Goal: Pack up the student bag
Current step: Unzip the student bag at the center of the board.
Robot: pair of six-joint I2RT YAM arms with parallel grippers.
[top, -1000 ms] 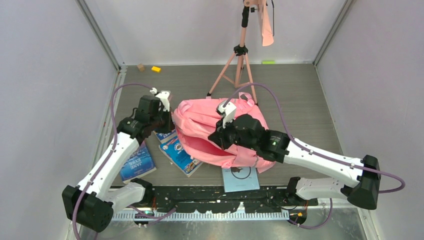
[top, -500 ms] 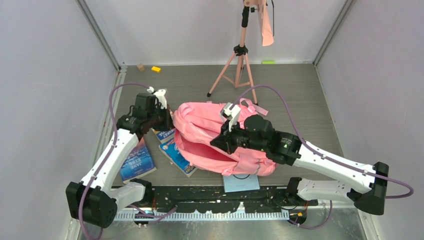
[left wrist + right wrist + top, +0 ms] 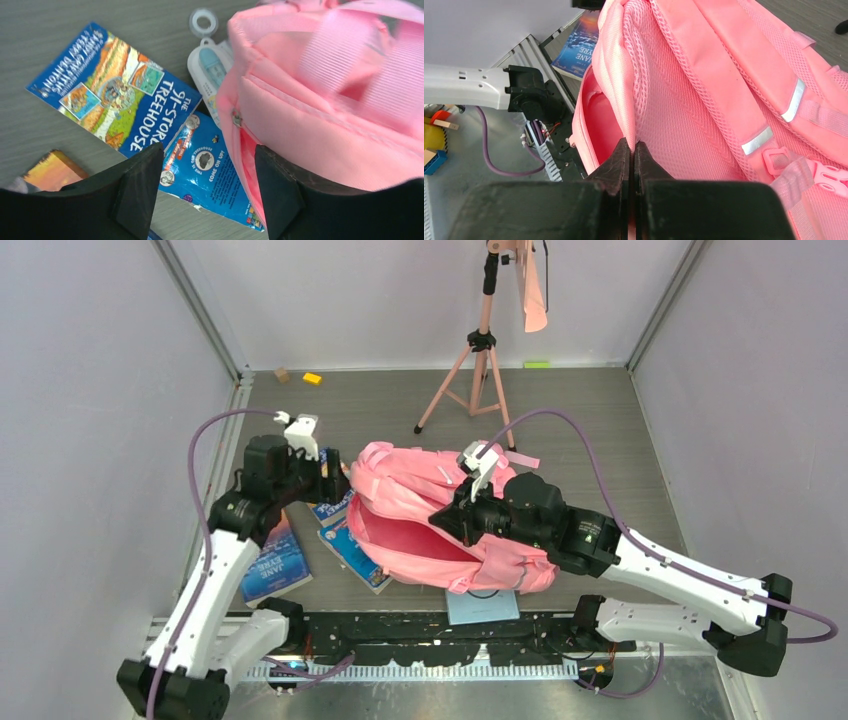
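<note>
Left tool (image 3: 205, 190) newly open; one student bag (image 3: 420, 525).

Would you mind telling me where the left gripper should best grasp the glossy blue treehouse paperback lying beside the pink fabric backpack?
Probably the blue treehouse paperback by its far-left edge, approached from above on the side away from the pink fabric backpack. It lies flat, that edge is bare, and the bag crowds its right side. The left gripper is open.

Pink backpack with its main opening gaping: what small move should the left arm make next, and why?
Probably lower the left gripper onto the left rim of the backpack's opening. Its jaws stand open and empty above the books, while the right gripper pinches the rim of the bright pink fabric backpack, holding its mouth open toward them.
</note>
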